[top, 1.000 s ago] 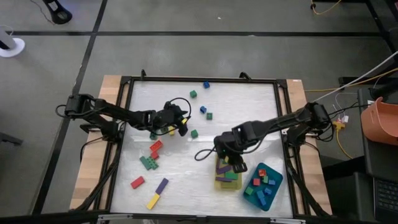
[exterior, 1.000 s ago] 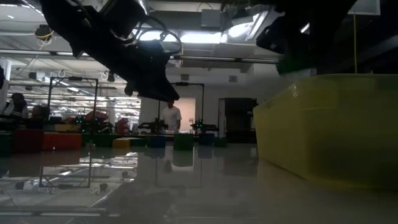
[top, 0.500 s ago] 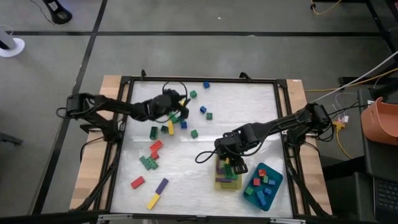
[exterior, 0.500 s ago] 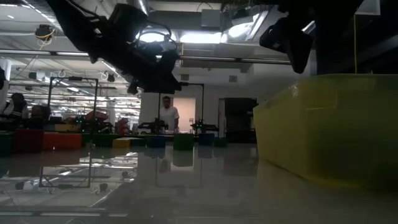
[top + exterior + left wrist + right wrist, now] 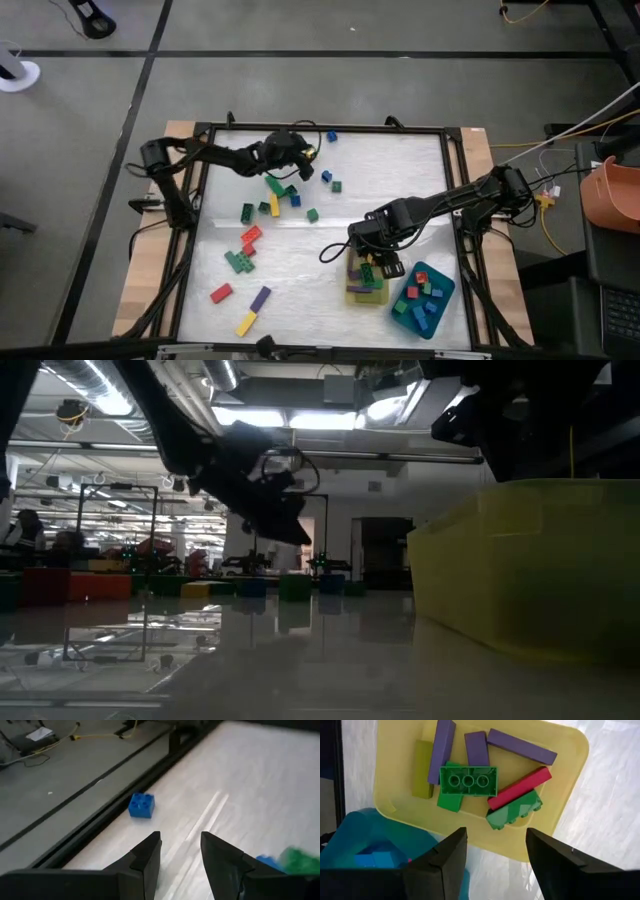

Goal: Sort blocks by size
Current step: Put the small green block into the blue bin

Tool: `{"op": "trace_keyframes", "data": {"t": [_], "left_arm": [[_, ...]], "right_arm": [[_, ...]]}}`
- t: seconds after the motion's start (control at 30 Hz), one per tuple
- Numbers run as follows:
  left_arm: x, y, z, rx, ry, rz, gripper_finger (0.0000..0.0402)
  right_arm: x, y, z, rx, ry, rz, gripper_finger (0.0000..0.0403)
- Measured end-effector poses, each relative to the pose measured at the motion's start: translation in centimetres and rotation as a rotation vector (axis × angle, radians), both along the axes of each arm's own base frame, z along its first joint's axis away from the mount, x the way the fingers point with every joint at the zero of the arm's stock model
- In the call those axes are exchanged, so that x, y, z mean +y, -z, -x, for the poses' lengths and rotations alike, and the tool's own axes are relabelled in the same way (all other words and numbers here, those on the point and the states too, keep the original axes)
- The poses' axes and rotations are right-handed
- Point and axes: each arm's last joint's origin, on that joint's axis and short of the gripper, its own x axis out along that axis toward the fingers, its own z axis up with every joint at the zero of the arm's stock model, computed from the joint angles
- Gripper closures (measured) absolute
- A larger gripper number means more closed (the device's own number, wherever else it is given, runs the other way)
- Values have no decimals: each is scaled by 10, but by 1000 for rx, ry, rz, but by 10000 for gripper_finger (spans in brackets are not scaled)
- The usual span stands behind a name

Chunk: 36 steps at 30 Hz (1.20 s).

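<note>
Loose blocks lie across the white table: a blue block (image 5: 331,136) (image 5: 141,805) by the far rim, a cluster of green, yellow and blue ones (image 5: 275,195), and red, green, purple and yellow ones (image 5: 240,262) nearer the front left. My left gripper (image 5: 308,155) (image 5: 180,837) hovers open just short of the blue block, nothing between its fingers. My right gripper (image 5: 365,262) (image 5: 496,832) hangs open, pointing down over the yellow tray (image 5: 352,293) (image 5: 570,750). In that tray a green three-stud block (image 5: 468,781) rests on purple, red and green long blocks.
The teal tray (image 5: 440,295) (image 5: 350,830) with small blocks stands right of the yellow tray, near the front right corner. A black frame (image 5: 200,200) rims the table. A small blue block (image 5: 326,176) and green ones (image 5: 337,186) lie close by my left gripper.
My left gripper has swung from the table's middle toward the far edge and somewhat to the right, uncovering the cluster of blocks it stood over. My right gripper has stayed over the yellow tray; the green block seen under it in the low view no longer shows there.
</note>
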Motion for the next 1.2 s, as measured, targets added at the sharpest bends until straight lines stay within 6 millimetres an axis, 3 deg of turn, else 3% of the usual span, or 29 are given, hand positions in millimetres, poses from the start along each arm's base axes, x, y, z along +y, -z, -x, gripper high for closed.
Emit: {"op": "trace_keyframes", "data": {"t": [0.27,0.73,1.2], "left_arm": [[19,24,-10,94,1,-21,273],[30,29,-4,122,-21,-24,273],[41,49,-2,141,46,-19,273]], "right_arm": [[-1,0,0,-3,-10,23,198],[-2,0,0,-22,-49,60,198],[-2,0,0,-27,-49,67,198]]}}
